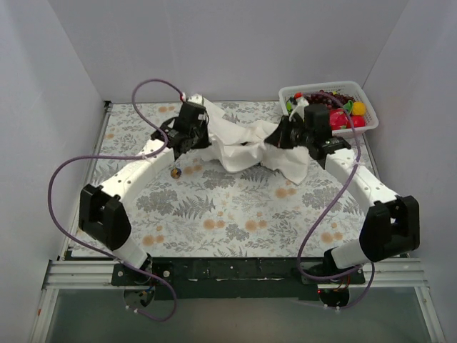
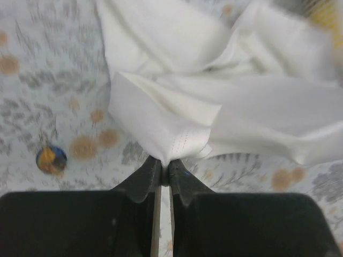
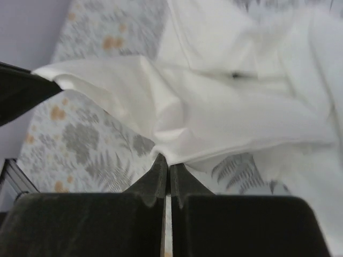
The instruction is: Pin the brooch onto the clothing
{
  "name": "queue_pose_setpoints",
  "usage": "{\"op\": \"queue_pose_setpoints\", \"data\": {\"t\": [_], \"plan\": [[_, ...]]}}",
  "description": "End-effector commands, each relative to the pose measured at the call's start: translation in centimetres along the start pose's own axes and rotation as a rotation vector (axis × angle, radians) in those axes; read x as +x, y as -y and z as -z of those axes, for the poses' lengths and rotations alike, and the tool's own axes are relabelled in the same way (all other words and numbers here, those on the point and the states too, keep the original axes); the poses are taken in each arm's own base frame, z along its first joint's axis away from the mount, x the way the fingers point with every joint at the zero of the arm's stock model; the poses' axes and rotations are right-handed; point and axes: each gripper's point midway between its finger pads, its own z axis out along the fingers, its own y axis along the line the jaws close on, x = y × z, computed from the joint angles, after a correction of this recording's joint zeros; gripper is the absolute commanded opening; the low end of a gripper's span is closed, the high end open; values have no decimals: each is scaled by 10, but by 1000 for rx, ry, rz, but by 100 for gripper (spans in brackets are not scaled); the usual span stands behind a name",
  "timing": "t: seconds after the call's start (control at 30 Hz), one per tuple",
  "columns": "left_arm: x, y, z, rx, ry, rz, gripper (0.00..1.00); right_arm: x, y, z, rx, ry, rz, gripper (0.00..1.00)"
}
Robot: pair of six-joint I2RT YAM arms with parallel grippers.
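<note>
The left gripper [image 2: 161, 170] is clenched on a hemmed corner of the shirt [image 1: 246, 146]. The right gripper [image 3: 167, 167] is clenched on a fold at the shirt's other side. On each, the jaws are closed tight with cloth pinched at the tips. The shirt lies bunched and creased between them, near the far edge of the table, its middle sagging onto the mat [image 1: 235, 207]. No print shows on it in any view. The brooch [image 1: 176, 171] lies bare on the mat, just on the near side of the left gripper and toward the left edge, apart from the cloth.

The step in hand looks like spreading the shirt flat to give a smooth patch for pinning. To do it well, the arms should draw apart evenly until the creases pull out, then lower together. The leftward pull should stop before cloth covers the brooch. The left grip holds only the corner's tip, so a hard tug may slip it. The basket [image 1: 368, 107] at the far right corner sits close behind the right arm, and its rim could snag the cloth.
</note>
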Motion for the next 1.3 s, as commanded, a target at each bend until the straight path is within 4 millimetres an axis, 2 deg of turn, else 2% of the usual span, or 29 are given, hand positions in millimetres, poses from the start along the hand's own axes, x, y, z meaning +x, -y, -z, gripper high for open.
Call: {"op": "queue_pose_setpoints", "data": {"t": [0.0, 0.03, 0.07, 0.13, 0.17, 0.2, 0.23, 0.27, 0.33, 0.37, 0.43, 0.53, 0.63, 0.77, 0.8, 0.83, 0.87, 0.9, 0.93, 0.97, 1.0, 1.03, 1.07, 1.1, 1.13, 1.2, 1.27], "plan": [[-142, 26, 117, 98, 383, -30, 0, -153, -107, 94, -184, 441, 165, 1], [-176, 35, 152, 134, 479, -17, 0, -169, -120, 111, -196, 499, 189, 1], [-190, 38, 171, 150, 516, -22, 0, -197, -142, 150, -203, 612, 226, 1], [-212, 44, 208, 190, 597, -44, 0, -218, -159, 189, -191, 727, 261, 1], [-231, 48, 244, 229, 678, -37, 0, -229, -168, 221, -169, 817, 272, 1], [-238, 50, 262, 249, 718, -49, 0, -239, -180, 249, -173, 890, 293, 1], [-245, 53, 285, 292, 760, -59, 0, -240, -192, 279, -179, 956, 318, 1], [-254, 54, 315, 325, 824, -57, 0, -243, -195, 296, -166, 1006, 321, 1], [-259, 60, 348, 392, 886, -80, 0, -245, -207, 329, -175, 1089, 342, 1], [-262, 59, 372, 423, 939, -82, 0, -242, -213, 349, -182, 1132, 352, 1], [-261, 61, 392, 461, 977, -93, 0, -241, -221, 373, -187, 1185, 364, 1], [-262, 59, 414, 489, 1025, -94, 0, -239, -228, 396, -186, 1236, 384, 1], [-265, 58, 417, 482, 1035, -91, 0, -239, -227, 400, -173, 1247, 394, 1], [-272, 51, 394, 396, 1011, -75, 0, -248, -212, 381, -111, 1229, 374, 1], [-274, 50, 385, 372, 1003, -74, 0, -250, -209, 373, -102, 1210, 371, 1], [-277, 52, 371, 352, 985, -76, 0, -257, -201, 352, -77, 1169, 366, 1], [-279, 52, 363, 336, 978, -72, 0, -261, -201, 348, -71, 1157, 368, 1], [-281, 50, 356, 312, 973, -72, 0, -263, -195, 334, -53, 1120, 362, 1], [-284, 53, 342, 299, 956, -73, 0, -271, -186, 311, -33, 1077, 359, 1], [-287, 53, 338, 294, 954, -72, 0, -273, -185, 301, -33, 1053, 367, 1], [-289, 54, 332, 290, 949, -73, 0, -278, -187, 299, -33, 1044, 373, 1], [-292, 56, 319, 283, 933, -78, 0, -286, -179, 275, -13, 1004, 373, 1], [-301, 51, 321, 274, 955, -67, 0, -290, -178, 267, -14, 986, 375, 1], [-306, 50, 316, 266, 958, -63, 0, -300, -188, 279, -24, 1010, 384, 1], [-311, 49, 316, 267, 967, -62, 0, -308, -181, 257, -13, 977, 382, 1], [-331, 41, 320, 253, 1023, -47, 0, -321, -189, 258, -37, 989, 396, 1], [-347, 33, 329, 241, 1089, -36, 0, -339, -200, 268, -65, 1038, 399, 1]]}}
